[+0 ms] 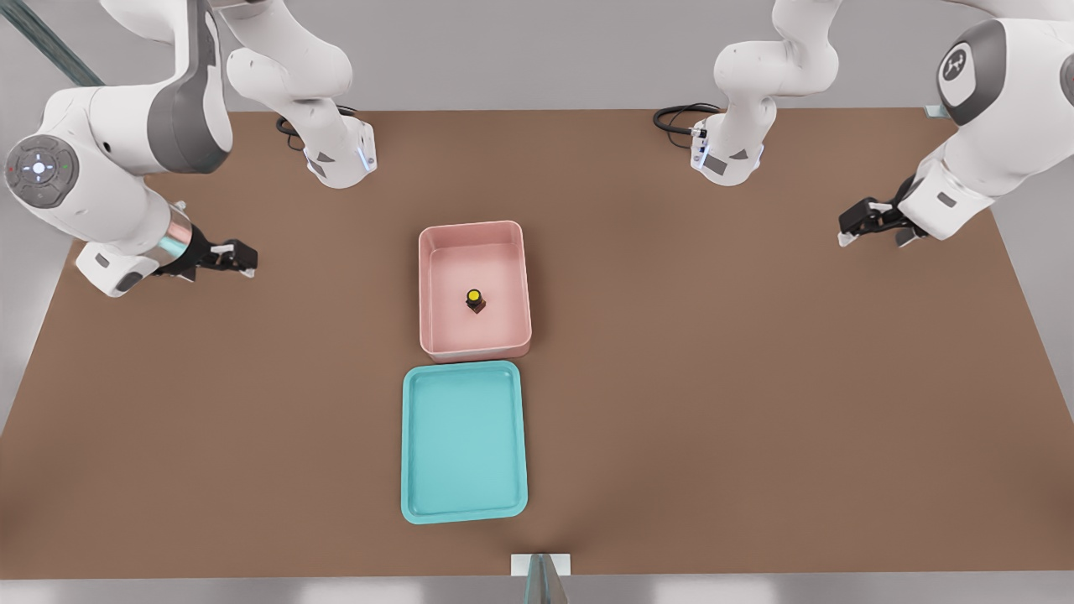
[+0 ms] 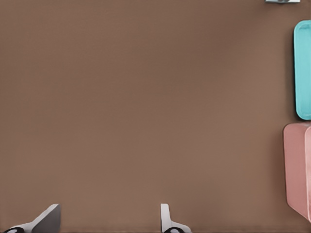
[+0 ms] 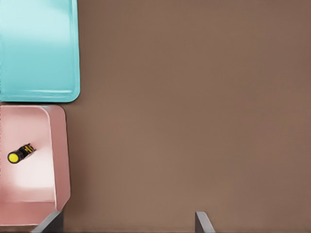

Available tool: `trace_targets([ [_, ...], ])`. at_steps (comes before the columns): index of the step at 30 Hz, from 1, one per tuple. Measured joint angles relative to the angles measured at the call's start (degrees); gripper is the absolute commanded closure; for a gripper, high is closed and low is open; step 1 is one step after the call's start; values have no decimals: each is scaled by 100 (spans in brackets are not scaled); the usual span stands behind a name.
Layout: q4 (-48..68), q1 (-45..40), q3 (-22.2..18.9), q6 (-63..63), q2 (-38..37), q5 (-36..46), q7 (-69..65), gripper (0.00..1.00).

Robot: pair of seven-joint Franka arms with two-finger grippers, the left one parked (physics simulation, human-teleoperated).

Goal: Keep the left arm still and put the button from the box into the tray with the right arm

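Reach step not begun: tool (image 1: pixel 239 256) spread open, empty (well apart from box (image 1: pixel 475 238)); button (image 1: pixel 474 299) sits on box floor. Next: swing over, descend betw walls, tray (image 1: pixel 464 503) after

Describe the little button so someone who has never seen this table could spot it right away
Start at the middle of the brown table, where a pink box sits end to end with a teal tray. The button stands on the box's floor, near its centre, far from the gripper at the front view's left. Its yellow cap on a dark body is the only small item there.
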Motion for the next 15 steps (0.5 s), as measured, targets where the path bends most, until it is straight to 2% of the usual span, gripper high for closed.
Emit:
trace_targets([
  [2, 2, -33, 98, -36, 102, 4, 3, 0],
  [4, 36, -436, 1067, -21, 672, 56, 232, 0],
  [5, 42, -170, 1486, 38, 1025, 112, 448, 0],
  [6, 40, 241, 1719, 118, 1337, 178, 682, 0],
  [9, -317, 960, 1935, 634, 1815, 334, 1556, 0],
  [15, -1768, 1231, 2037, 2154, 1809, 191, 3444, 0],
])
